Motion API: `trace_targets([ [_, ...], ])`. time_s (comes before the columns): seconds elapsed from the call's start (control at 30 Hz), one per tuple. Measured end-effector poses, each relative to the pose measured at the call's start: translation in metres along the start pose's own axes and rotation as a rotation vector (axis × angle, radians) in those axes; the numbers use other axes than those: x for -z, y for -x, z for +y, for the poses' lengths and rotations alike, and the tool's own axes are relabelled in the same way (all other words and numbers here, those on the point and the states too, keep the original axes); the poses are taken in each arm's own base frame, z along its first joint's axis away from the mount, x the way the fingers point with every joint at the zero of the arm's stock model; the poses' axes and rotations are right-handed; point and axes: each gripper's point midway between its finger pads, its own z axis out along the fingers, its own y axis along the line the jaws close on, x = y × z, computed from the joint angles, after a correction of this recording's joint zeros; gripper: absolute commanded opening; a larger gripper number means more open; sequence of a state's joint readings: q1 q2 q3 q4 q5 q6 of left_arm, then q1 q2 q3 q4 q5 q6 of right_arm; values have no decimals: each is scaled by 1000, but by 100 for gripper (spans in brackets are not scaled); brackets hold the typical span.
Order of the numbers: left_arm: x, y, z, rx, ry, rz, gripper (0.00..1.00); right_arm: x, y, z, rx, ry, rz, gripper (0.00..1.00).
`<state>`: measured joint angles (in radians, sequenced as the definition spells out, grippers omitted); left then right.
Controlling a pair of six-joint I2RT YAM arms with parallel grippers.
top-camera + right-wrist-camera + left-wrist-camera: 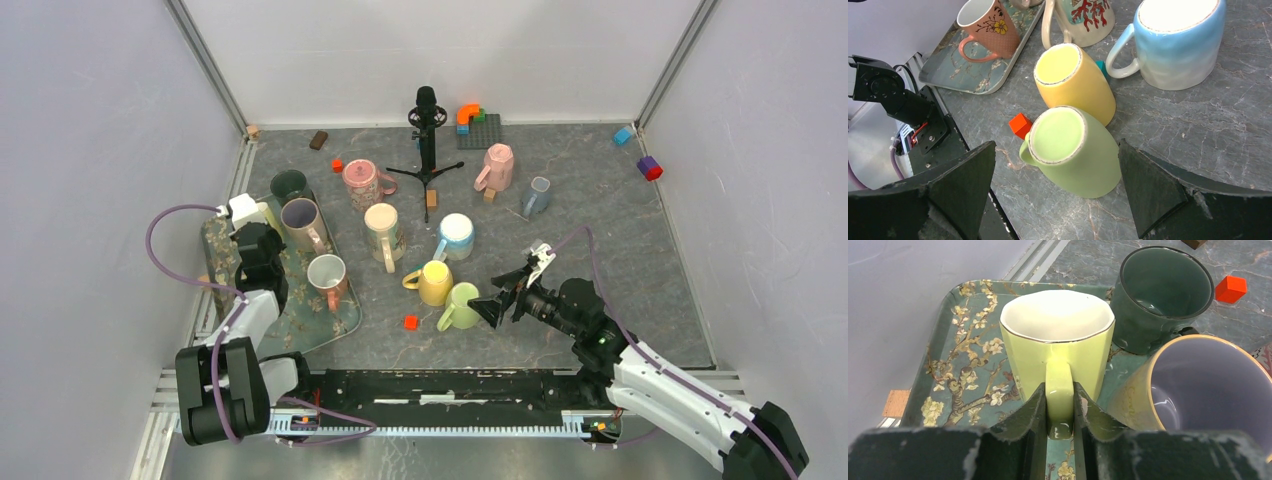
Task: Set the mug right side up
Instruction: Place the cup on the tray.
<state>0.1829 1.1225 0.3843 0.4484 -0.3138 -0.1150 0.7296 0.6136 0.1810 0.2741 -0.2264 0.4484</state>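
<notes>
While the left pincer [1059, 395] clamped a pale mug [1057, 335] by its handle, the wide-open right pincer [503, 290] faced the upside-down green mug [462, 306] just left, lower centre.

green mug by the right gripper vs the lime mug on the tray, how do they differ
The lime mug stands mouth up on the tray; the green mug sits base up on the table. The left gripper is shut on the lime mug's handle; the right gripper is open, not touching the green mug. Both are greenish.
</notes>
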Motion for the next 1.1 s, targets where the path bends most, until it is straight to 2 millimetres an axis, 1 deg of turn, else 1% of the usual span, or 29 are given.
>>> trace_targets([
  [0.03,0,0,0,0,0,1,32,0,0,0,0,1,-1,97],
  [0.17,2,-1,0,14,1,8,35,1,2,1,0,3,-7,97],
  [0.4,6,-4,1,30,6,24,35,2,4,2,-7,6,-15,97],
  [0.5,6,-4,1,36,6,24,32,2,4,3,-9,7,-16,97],
  [0.57,7,-4,1,41,8,30,28,2,4,3,-12,7,-17,97],
  [0.7,8,-6,1,45,7,40,16,3,6,4,-13,10,-23,97],
  [0.8,8,-6,0,40,6,51,10,4,5,4,-13,10,-23,97],
  [0.87,8,-6,-1,38,6,56,8,5,4,4,-14,9,-22,97],
  [1.0,9,-5,-1,31,7,74,9,5,3,3,-16,8,-20,97],
  [1.1,9,-5,-2,25,7,91,17,6,3,4,-18,8,-21,97],
])
